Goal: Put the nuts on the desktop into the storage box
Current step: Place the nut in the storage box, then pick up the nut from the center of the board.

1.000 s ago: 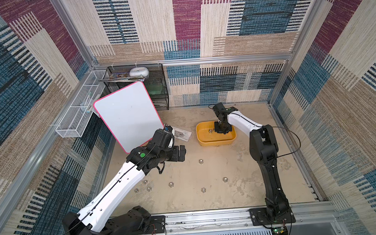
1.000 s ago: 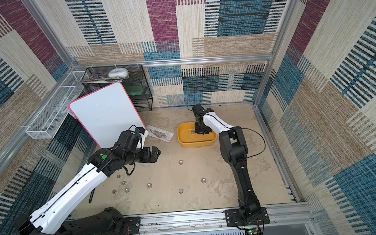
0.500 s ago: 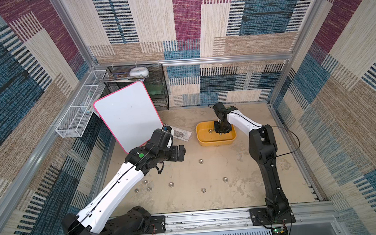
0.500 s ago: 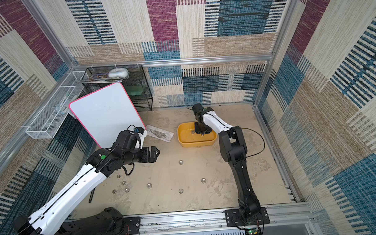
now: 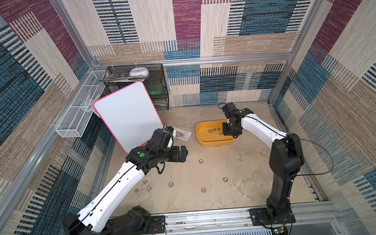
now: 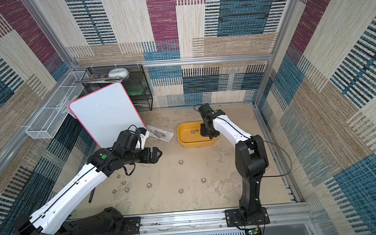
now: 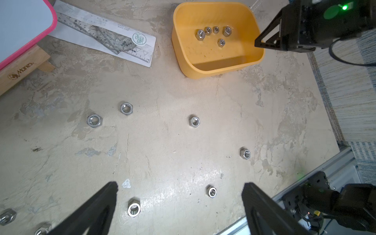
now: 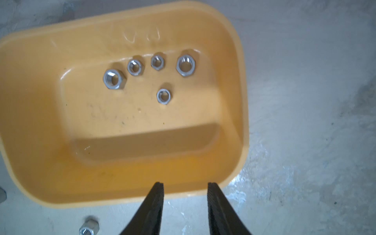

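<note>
The yellow storage box (image 5: 214, 143) (image 6: 194, 142) stands at the back right of the desktop (image 5: 239, 163). Several nuts (image 8: 163, 96) (image 7: 221, 42) lie on its floor. Several more nuts are scattered on the desktop, among them a nut (image 5: 201, 161) near the middle and others (image 5: 171, 184) toward the front. My right gripper (image 8: 185, 184) (image 5: 230, 132) hangs over the box's right end, open a little, with nothing between its fingers. Left of the middle, my left gripper (image 7: 180, 186) (image 5: 183, 154) hovers above the desktop, wide open and empty.
A pink-edged whiteboard (image 5: 128, 118) leans at the back left, with a ruler packet (image 5: 182, 134) lying flat between it and the box. A black mesh shelf (image 5: 157, 88) and a white wire basket (image 5: 78, 118) line the back left. A metal rail (image 5: 209, 219) runs along the front.
My right gripper's jaws have parted above the box. It has risen and moved to the right, while my left arm has hardly shifted.
</note>
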Tool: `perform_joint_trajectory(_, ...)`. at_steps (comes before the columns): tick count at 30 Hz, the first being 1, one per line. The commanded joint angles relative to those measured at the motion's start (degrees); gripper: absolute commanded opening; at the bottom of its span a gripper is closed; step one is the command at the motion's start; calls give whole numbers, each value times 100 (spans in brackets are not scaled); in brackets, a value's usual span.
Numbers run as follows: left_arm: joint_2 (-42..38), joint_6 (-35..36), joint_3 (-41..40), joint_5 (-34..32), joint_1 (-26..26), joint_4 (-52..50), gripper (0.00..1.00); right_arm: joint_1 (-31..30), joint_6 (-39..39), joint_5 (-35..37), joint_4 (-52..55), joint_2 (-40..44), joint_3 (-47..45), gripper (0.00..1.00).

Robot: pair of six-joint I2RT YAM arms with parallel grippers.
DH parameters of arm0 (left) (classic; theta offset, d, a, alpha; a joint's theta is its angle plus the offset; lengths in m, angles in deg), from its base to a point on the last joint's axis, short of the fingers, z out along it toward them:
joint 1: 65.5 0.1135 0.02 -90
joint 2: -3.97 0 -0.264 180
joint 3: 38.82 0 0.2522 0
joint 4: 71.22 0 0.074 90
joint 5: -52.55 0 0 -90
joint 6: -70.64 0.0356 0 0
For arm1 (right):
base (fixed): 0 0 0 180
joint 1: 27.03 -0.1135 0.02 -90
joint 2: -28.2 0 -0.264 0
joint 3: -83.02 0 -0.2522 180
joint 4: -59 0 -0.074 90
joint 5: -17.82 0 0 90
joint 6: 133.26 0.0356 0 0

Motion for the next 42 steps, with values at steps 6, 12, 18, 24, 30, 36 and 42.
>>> perform_joint_trajectory(6,-30,51,-155,480,2,113,100,-393,650,-42,-88,1290,-1635,45)
perform_joint_trajectory(12,-250,8,-330,682,2,115,100,-1031,1389,-72,-125,1919,-2510,47)
perform_joint_trajectory(18,-544,-136,-572,799,2,126,100,-1749,2292,-174,-326,2260,-3177,49)
perform_joint_trajectory(24,-796,-266,-766,887,5,115,100,-2187,2853,-208,-472,2258,-3525,49)
perform_joint_trajectory(30,-1139,-318,-964,885,-7,22,100,-2442,3267,-265,-604,2206,-3816,48)
perform_joint_trajectory(36,-1228,-324,-996,919,-7,-4,100,-2651,3522,-312,-721,2115,-3963,48)
perform_joint_trajectory(42,-1261,-315,-993,920,-7,-14,100,-2700,3608,-340,-803,1943,-4072,48)
